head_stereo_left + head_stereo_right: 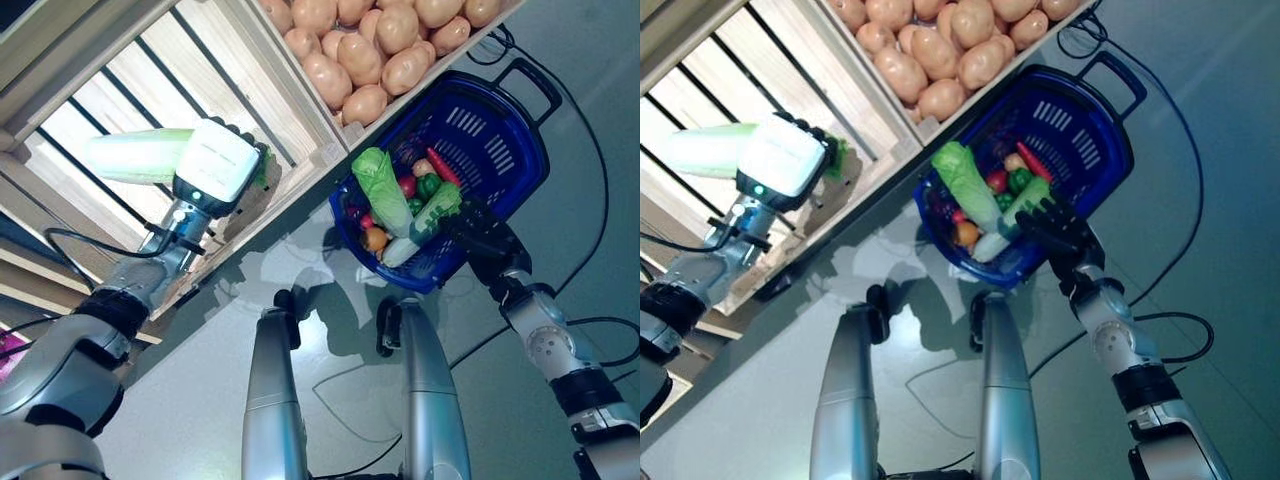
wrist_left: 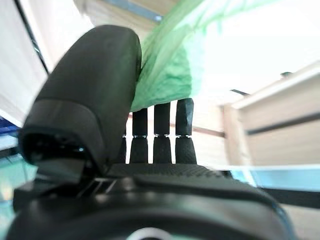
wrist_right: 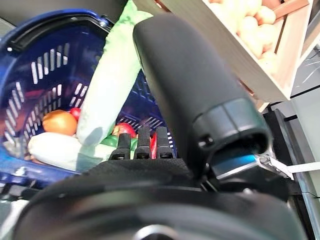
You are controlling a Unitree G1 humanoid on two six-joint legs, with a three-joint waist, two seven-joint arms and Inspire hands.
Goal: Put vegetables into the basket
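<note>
Cabbage [image 1: 135, 155], upper left of the frame, sits pinched in the left hand [image 1: 222, 160], fingers curled round it over the wooden crate [image 1: 215, 75]. Right hand [image 1: 1055, 225], fingers open, hovers at the near rim of the blue basket [image 1: 500, 150].

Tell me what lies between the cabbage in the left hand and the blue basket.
In the left eye view, the wooden crate's rim separates the cabbage in the left hand from the basket.

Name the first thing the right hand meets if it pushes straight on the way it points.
Probably the blue basket: the right hand sits at its near rim, fingers aimed in at the vegetables; contact unclear.
</note>
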